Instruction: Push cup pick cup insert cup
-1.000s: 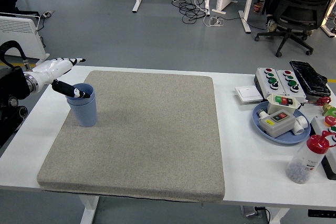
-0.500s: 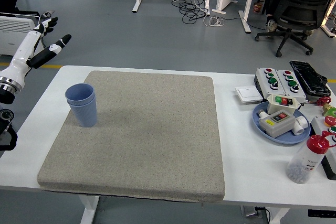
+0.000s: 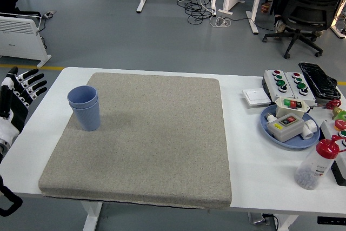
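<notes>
A white table carries a large grey mat across its left and middle. On bare tabletop at the right lie a white switch plate, button boxes, a blue dish and a red-capped bottle.

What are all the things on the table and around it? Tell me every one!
blue cups: two, nested, upright, left part of the mat
mat: one, grey, middle of the table
table: one, white
blue plate: one, right side, holds a small button box
button boxes: grey, red and green buttons, far right
black tray: one, far right corner
white switch plate: one, right of the mat
bottle: one, clear, red cap, near right
office chair: one, black, on the floor behind
heater: one, white, floor at far left
left robot hand: one, black and white, fingers spread, left edge, holding nothing
</notes>
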You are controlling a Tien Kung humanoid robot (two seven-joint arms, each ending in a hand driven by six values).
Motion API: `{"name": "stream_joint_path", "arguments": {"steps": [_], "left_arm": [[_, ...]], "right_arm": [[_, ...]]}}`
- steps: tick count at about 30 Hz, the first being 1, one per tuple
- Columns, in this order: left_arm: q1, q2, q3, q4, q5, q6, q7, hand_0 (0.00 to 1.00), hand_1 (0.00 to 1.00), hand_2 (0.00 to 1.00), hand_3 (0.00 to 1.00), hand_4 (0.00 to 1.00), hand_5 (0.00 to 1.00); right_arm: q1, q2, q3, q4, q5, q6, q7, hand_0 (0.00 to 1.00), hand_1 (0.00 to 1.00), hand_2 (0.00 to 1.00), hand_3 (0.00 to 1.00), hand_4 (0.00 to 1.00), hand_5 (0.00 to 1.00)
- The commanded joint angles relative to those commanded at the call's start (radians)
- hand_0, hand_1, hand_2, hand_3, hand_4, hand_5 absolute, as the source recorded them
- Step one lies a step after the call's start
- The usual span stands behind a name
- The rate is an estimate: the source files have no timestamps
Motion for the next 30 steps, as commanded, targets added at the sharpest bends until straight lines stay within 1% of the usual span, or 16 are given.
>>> {"name": "stream_joint_path", "arguments": {"steps": [2,3,5,6,7,8,9,11,14,15,20,21,22,30], "left_arm": [[0.051,-0.035,0.003,-0.031,-0.036,0.019,-0.027,0.762,0.753,0.746,0.703,0.635,0.998],[0.073,-0.052,0.001,-0.045,-0.05,0.026,-0.037,0.761,0.759,0.768,0.712,0.624,0.998],[0.109,-0.081,-0.002,-0.063,-0.078,0.037,-0.054,0.761,0.759,0.768,0.712,0.624,0.998],[0.12,-0.09,-0.002,-0.068,-0.094,0.042,-0.062,0.761,0.759,0.768,0.712,0.624,0.998],[0.123,-0.093,-0.002,-0.069,-0.099,0.044,-0.064,0.761,0.759,0.768,0.712,0.624,0.998],[0.142,-0.101,0.011,-0.076,-0.133,0.055,-0.085,0.761,0.759,0.768,0.712,0.624,0.998],[0.159,-0.101,0.026,-0.081,-0.158,0.061,-0.097,0.775,0.774,0.789,0.725,0.622,0.998],[0.181,-0.098,0.05,-0.087,-0.194,0.066,-0.112,0.775,0.774,0.789,0.725,0.622,0.998],[0.198,-0.097,0.07,-0.093,-0.21,0.063,-0.12,0.775,0.774,0.789,0.725,0.622,0.998],[0.202,-0.098,0.076,-0.094,-0.214,0.062,-0.121,0.799,0.806,0.813,0.738,0.628,0.998],[0.2,-0.109,0.097,-0.089,-0.213,0.059,-0.125,0.799,0.806,0.813,0.738,0.628,0.998],[0.198,-0.11,0.099,-0.089,-0.211,0.059,-0.125,0.804,0.813,0.822,0.76,0.626,0.998],[0.195,-0.111,0.101,-0.088,-0.206,0.057,-0.124,0.804,0.813,0.822,0.76,0.626,0.998],[0.18,-0.116,0.099,-0.08,-0.195,0.055,-0.12,0.808,0.817,0.828,0.774,0.625,0.998]], "right_arm": [[0.004,-0.002,0.003,0.0,-0.009,0.001,-0.003,0.688,0.61,0.64,0.572,0.099,0.49],[0.007,-0.003,0.004,0.0,-0.012,0.002,-0.003,0.688,0.61,0.64,0.573,0.099,0.488],[0.01,-0.004,0.002,0.0,-0.009,0.002,-0.003,0.688,0.61,0.64,0.573,0.099,0.488],[0.012,-0.004,0.001,0.0,-0.007,0.001,-0.002,0.688,0.61,0.64,0.573,0.099,0.488],[0.012,-0.004,0.001,0.0,-0.006,0.001,-0.002,0.688,0.61,0.64,0.573,0.099,0.488],[0.015,-0.005,-0.003,0.0,0.0,0.001,0.0,0.688,0.61,0.64,0.573,0.099,0.488],[0.018,-0.006,-0.004,0.0,0.001,0.002,0.0,0.688,0.61,0.64,0.573,0.099,0.487],[0.021,-0.007,-0.006,0.0,0.004,0.002,0.001,0.688,0.61,0.64,0.573,0.099,0.487],[0.023,-0.008,-0.007,-0.001,0.006,0.002,0.002,0.688,0.61,0.64,0.573,0.099,0.487],[0.024,-0.008,-0.007,-0.001,0.006,0.002,0.002,0.688,0.608,0.64,0.573,0.099,0.488],[0.028,-0.01,-0.008,-0.001,0.007,0.003,0.004,0.688,0.608,0.64,0.573,0.099,0.488],[0.029,-0.011,-0.007,-0.001,0.007,0.003,0.004,0.688,0.609,0.639,0.573,0.099,0.487],[0.03,-0.011,-0.008,-0.002,0.007,0.002,0.005,0.688,0.609,0.639,0.573,0.099,0.487],[0.034,-0.012,-0.013,-0.002,0.018,0.001,0.009,0.688,0.609,0.638,0.573,0.099,0.487]]}}
